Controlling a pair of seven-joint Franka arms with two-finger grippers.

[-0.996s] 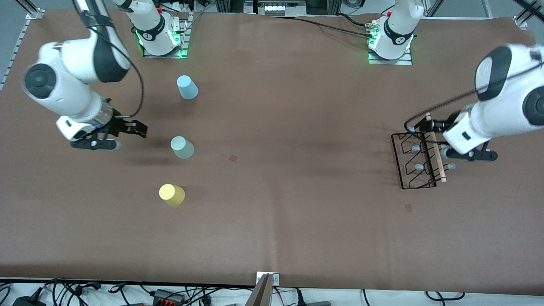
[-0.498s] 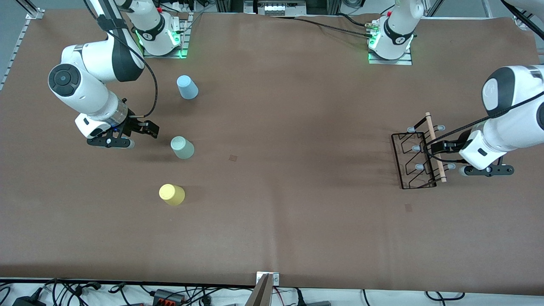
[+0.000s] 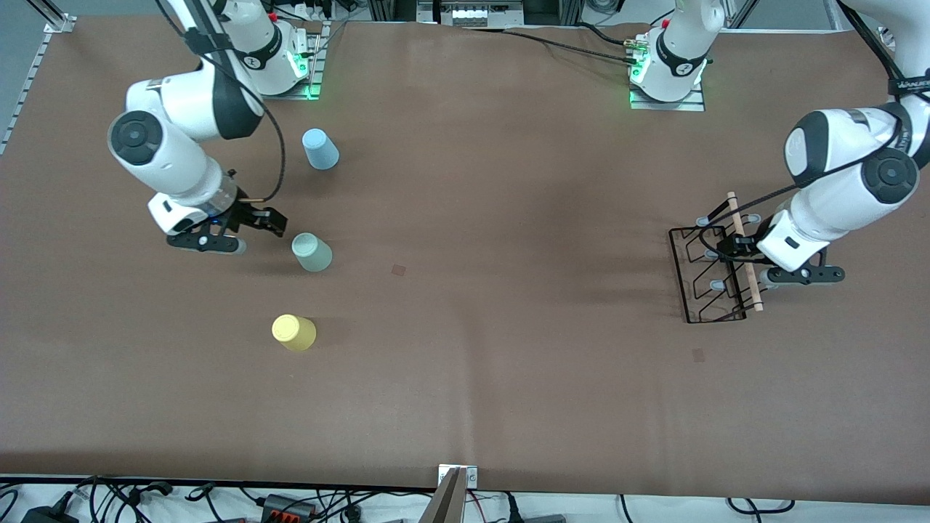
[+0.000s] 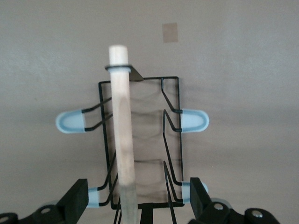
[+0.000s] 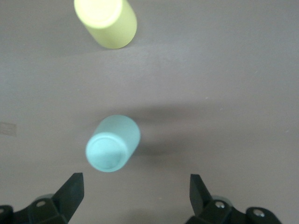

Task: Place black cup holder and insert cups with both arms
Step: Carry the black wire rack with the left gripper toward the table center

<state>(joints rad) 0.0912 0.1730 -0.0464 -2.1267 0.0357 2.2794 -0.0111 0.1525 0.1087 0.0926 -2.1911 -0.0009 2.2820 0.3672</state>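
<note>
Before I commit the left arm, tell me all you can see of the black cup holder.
The black cup holder is a small rectangular rack of thin black wire with a light wooden rod handle along its top and pale grey-tipped pegs jutting from both long sides. It stands on the brown table at the left arm's end, holding no cups. The left gripper is open, fingers straddling the rod's near end, apparently not yet gripping.

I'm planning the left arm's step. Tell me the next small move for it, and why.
Probably ease the left pincer forward and close on the wooden handle of the black cup holder. Its open fingers already straddle the rod's near end, nothing is gripped, and the holder sits at the left arm's end of the table, apart from the cups.
</note>
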